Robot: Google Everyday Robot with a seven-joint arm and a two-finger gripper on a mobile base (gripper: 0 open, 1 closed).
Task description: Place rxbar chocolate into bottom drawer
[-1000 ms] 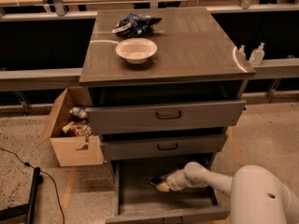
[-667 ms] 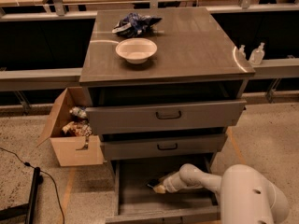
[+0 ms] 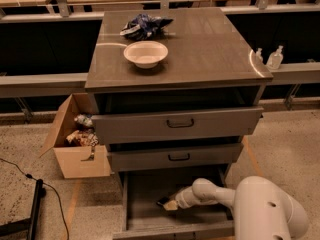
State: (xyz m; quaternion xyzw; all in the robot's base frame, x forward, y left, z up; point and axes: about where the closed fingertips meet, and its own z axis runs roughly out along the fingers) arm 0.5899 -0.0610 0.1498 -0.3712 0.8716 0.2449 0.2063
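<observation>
The bottom drawer (image 3: 150,219) is pulled out at the foot of the grey cabinet, its grey floor showing. My gripper (image 3: 169,204) reaches into it from the right, low over the floor near the drawer's middle. A small dark object, the rxbar chocolate (image 3: 162,201), sits at the gripper's tip, just above or on the drawer floor. My white arm (image 3: 265,209) fills the lower right corner.
A white bowl (image 3: 145,53) and a wrinkly blue-and-white bag (image 3: 144,26) lie on the cabinet top. Two upper drawers (image 3: 175,125) with black handles are slightly open. A cardboard box (image 3: 77,144) with items stands on the floor at left. Two bottles (image 3: 274,59) stand at right.
The arm has shifted a little to the left within the bottom drawer, carrying the gripper and the dark bar further toward the drawer's middle.
</observation>
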